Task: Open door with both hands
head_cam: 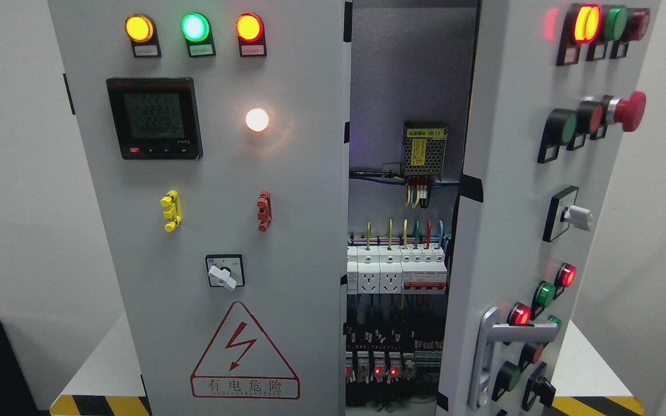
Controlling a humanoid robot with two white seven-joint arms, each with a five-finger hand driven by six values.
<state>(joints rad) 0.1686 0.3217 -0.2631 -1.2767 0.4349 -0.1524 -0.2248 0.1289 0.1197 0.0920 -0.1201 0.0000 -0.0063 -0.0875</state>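
Neither hand shows, so their fingers cannot be told; right door (518, 231) stands ajar: pull its handle (486, 358) wider, steadily.

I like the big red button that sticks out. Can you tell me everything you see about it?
The big red button is a round mushroom-shaped cap, looking like matte plastic, on a shiny silver collar. It sits on the right door, which is swung open, so you see the button from the side, sticking out to the right. It is the last in a row after a green button and a smaller red one. Nothing touches it; no robot hand is in view.
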